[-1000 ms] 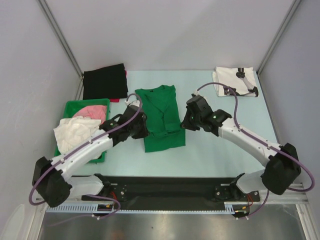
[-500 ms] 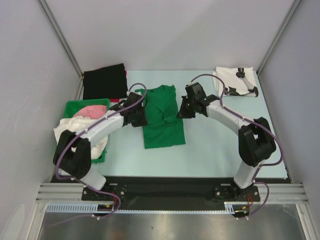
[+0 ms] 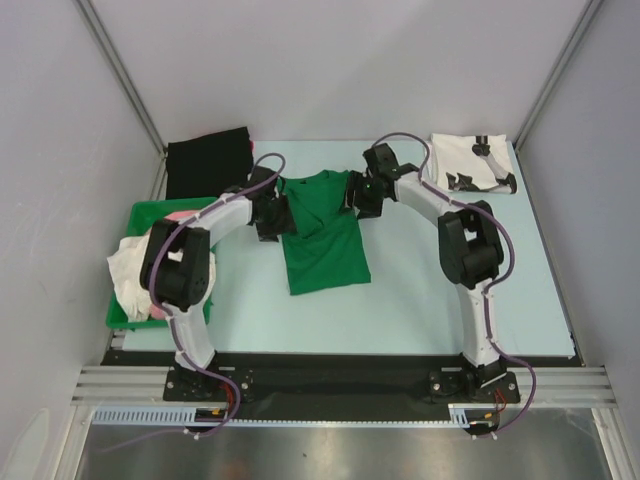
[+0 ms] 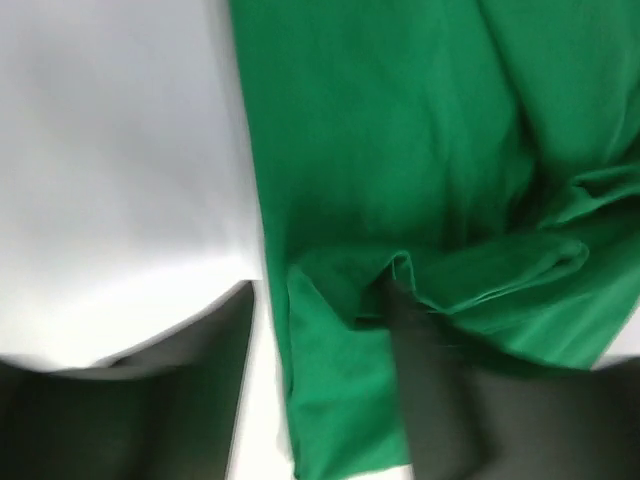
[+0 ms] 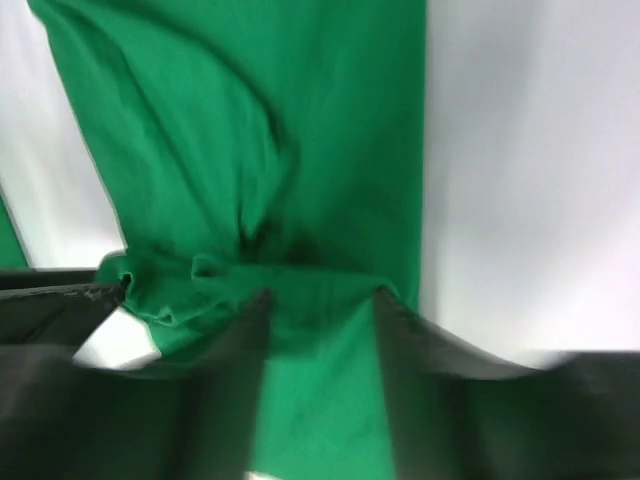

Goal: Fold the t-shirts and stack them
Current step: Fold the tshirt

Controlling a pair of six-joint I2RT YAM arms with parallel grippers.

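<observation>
Centre of the frame: middle t-shirt point(image 3: 325, 250) lying on the table point(image 3: 450, 290), left gripper point(image 3: 272, 222) at its upper left edge, right gripper point(image 3: 358, 198) at its upper right edge. Upper right corner: second t-shirt point(image 3: 455, 160), well apart. Upper left: folded cloth point(image 3: 208, 160); just below it, at the left edge, a bin point(image 3: 150, 210) holding a heap of cloths point(image 3: 135, 270).

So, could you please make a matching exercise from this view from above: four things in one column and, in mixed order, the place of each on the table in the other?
Things:
1. green shirt
2. black cloth
3. white printed shirt
4. green bin

Places:
A. far right corner
B. left edge
C. middle, between the two arms
D. far left corner

Pairs: 1-C, 2-D, 3-A, 4-B
</observation>
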